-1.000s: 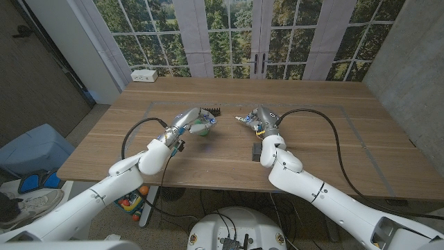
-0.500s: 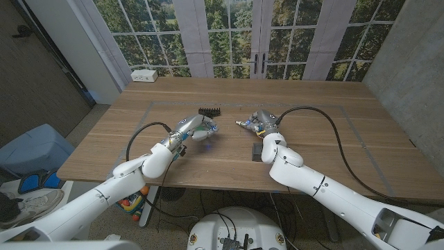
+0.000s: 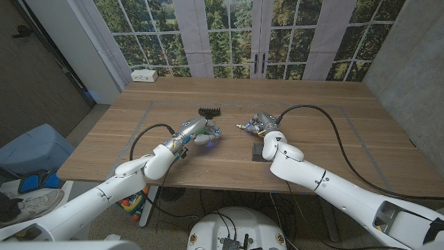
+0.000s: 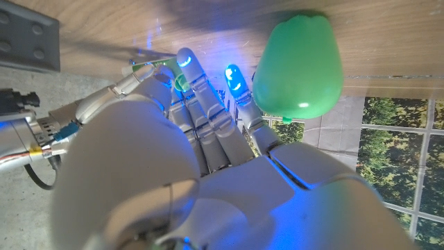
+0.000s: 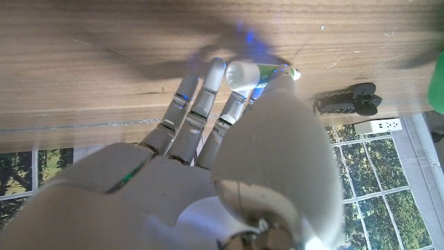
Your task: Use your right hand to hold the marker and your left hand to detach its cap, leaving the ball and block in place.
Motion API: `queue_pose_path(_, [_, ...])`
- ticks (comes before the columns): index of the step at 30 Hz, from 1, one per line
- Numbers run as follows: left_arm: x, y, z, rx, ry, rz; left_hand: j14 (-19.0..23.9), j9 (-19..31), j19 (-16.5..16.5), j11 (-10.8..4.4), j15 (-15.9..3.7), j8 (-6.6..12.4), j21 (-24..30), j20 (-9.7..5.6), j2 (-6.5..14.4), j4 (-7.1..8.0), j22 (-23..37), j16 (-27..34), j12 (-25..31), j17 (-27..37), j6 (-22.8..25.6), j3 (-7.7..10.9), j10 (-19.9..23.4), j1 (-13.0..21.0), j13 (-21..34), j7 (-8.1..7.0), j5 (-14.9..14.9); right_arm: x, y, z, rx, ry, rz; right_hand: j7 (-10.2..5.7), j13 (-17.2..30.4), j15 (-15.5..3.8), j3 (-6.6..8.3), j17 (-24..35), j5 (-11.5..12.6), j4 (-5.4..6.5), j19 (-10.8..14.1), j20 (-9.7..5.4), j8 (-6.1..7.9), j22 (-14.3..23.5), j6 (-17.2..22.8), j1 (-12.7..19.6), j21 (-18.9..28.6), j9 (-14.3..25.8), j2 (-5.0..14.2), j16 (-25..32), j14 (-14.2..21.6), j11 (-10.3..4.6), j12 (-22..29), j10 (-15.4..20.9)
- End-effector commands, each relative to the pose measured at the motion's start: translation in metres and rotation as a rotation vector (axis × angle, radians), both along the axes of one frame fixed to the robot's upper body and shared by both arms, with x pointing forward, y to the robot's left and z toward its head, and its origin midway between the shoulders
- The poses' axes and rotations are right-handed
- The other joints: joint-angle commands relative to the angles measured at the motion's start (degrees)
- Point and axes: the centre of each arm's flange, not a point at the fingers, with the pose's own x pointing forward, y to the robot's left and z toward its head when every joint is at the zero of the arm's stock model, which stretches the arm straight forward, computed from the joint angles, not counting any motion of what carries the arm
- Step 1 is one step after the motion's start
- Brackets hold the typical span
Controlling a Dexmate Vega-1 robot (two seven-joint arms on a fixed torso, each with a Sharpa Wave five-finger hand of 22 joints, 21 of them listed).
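The table (image 3: 326, 111) is wood, with tape lines marking a rectangle on its top, and both my arms reach over its near edge toward the middle.

My right hand (image 3: 258, 125) holds the marker (image 3: 244, 126) a little right of centre. In the right wrist view the marker (image 5: 258, 71) lies along my fingers (image 5: 201, 94), its white barrel gripped between thumb and fingers, its green-tipped end sticking out past them. In the head view that end points toward my left hand. A dark block (image 3: 257, 151) lies on the wood just nearer me than this hand, beside my forearm.

My left hand (image 3: 197, 131) is a little left of centre, near the marker but apart from it in the head view. Its fingers (image 4: 189, 69) are stretched out and lightly spread, tips lit blue, gripping nothing that I can see. In the left wrist view they point at my right hand, where a bit of green (image 4: 182, 82) shows just past my fingertips; I cannot tell whether they touch it.

The green ball (image 4: 298, 66) sits just beside my left fingers; in the head view it is mostly hidden by the hand. A black toothed piece (image 3: 209, 111) lies on the table just beyond my left hand.
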Motion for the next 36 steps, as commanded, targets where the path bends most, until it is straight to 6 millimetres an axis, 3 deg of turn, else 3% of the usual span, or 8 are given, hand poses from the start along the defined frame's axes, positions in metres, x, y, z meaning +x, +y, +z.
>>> queue_pose_path(1, [-0.001, -0.003, 0.002, 0.103, 0.036, 0.061, -4.58, -1.42, -1.1, -3.02, -0.24, -2.08, -2.86, -6.96, -1.19, 0.64, 0.02, -2.82, -2.4, -1.54, -2.51, -1.04, -1.17, -2.58, -1.51, -0.59, -0.05, 0.001, -0.001, 0.001, -0.008, 0.041, -0.001, 0.42, -0.51, -5.51, 1.22, -1.02, -1.15, -0.55, 0.23, -3.08, -0.28, -0.02, -1.03, 4.25, -0.47, -0.2, 3.75, -1.76, -1.72, -0.08, -0.01, -0.66])
queue_pose_path(5, [-0.003, -0.003, 0.004, 0.113, 0.039, 0.078, -11.2, -2.8, -3.5, -2.91, 0.15, -2.72, -6.0, -5.1, -2.21, 1.46, 0.04, -4.63, -3.76, -2.11, -5.35, -2.09, -7.17, -5.91, -2.22, -2.17, -0.07, 0.001, -0.002, 0.0, -0.013, 0.04, -0.005, 0.94, -0.57, -5.53, 2.42, -2.93, -3.32, -1.04, -0.01, -2.43, -1.65, -0.03, -4.57, 4.04, -1.33, -0.5, 4.24, -4.17, -3.2, 0.01, 0.08, -3.23])
queue_pose_path(11, [-0.006, -0.003, 0.008, 0.113, 0.028, 0.097, -22.97, -4.43, -7.32, -3.3, 0.96, -2.84, -10.23, -2.74, -4.45, 2.33, 0.12, -4.91, -3.99, -2.03, -8.94, -4.47, -13.81, -10.93, -2.75, -3.56, -0.1, -0.001, -0.003, 0.0, -0.023, 0.046, -0.004, 2.28, -1.43, -4.66, 2.16, -4.86, -6.88, -0.68, -0.75, -0.23, -5.83, 0.02, -13.34, -0.4, -3.14, -1.05, 2.66, -6.93, -7.75, 1.04, -1.36, -15.41])
queue_pose_path(16, [-0.009, -0.002, 0.011, 0.094, 0.02, 0.096, -30.92, -5.2, -10.16, -1.04, 2.01, -3.67, -13.51, -0.86, -5.41, 2.88, 0.21, -4.65, -4.24, -1.83, -15.98, -6.64, -21.62, -14.83, -2.99, -5.73, -0.38, -0.002, -0.005, 0.0, -0.022, 0.06, 0.004, 3.0, -3.09, -3.96, 1.12, -8.63, -7.5, 0.0, -1.46, 1.46, -8.45, 0.07, -18.08, -4.67, -4.53, -1.51, 1.16, -9.22, -13.12, 2.59, -1.33, -24.21])
queue_pose_path(18, [-0.011, -0.002, 0.013, 0.081, 0.015, 0.092, -33.16, -5.34, -11.07, -0.64, 2.46, -3.73, -14.52, -0.35, -4.73, 3.48, 0.23, -4.48, -4.19, -1.65, -18.64, -7.08, -24.14, -16.52, -3.04, -6.38, -0.6, -0.002, -0.005, 0.0, -0.02, 0.063, 0.009, 3.26, -3.64, -3.46, 0.56, -10.34, -7.41, 0.22, -1.75, 2.17, -8.99, 0.05, -18.97, -6.37, -5.11, -1.63, 0.39, -9.51, -15.1, 3.63, -1.19, -26.7])
queue_pose_path(26, [-0.015, 0.0, 0.018, 0.033, 0.013, 0.071, -39.79, -5.58, -14.33, 1.28, 4.36, -3.57, -17.86, 1.08, -2.69, 4.49, 0.3, -4.5, -3.98, -1.77, -25.97, -7.5, -31.18, -20.9, -3.1, -6.95, -1.17, -0.004, -0.008, 0.0, -0.014, 0.079, 0.025, 4.29, -5.08, -1.58, -0.55, -14.06, -6.66, 0.75, -3.0, 3.47, -10.29, 0.0, -21.59, -10.42, -6.97, -1.79, -0.72, -9.51, -20.05, 4.81, -1.13, -32.03])
queue_pose_path(33, [-0.017, 0.003, 0.023, -0.041, 0.011, 0.053, -45.15, -5.72, -17.77, 2.35, 5.72, -3.66, -20.84, 1.57, -0.89, 5.09, 0.27, -4.76, -4.18, -1.98, -31.64, -7.34, -37.53, -24.08, -3.23, -8.01, -1.21, -0.007, -0.014, 0.0, 0.029, 0.071, 0.061, 5.38, -6.95, 0.33, -1.52, -17.01, -5.69, 1.35, -3.81, 4.49, -11.72, -0.02, -25.47, -15.04, -8.93, -1.88, -0.62, -9.32, -25.93, 7.4, -1.12, -38.2])
queue_pose_path(36, [-0.016, 0.006, 0.024, -0.078, 0.026, 0.029, -47.38, -5.76, -19.11, 3.15, 6.28, -3.42, -22.13, 1.79, 1.25, 5.92, 0.28, -4.66, -4.08, -1.95, -33.07, -6.91, -39.98, -25.94, -3.32, -8.09, -1.0, -0.008, -0.017, 0.0, 0.057, 0.065, 0.083, 6.02, -7.75, 1.03, -1.74, -17.89, -5.74, 1.68, -4.79, 4.69, -12.31, -0.05, -27.85, -17.26, -10.01, -1.89, -0.03, -9.09, -27.89, 8.12, -1.01, -40.23])
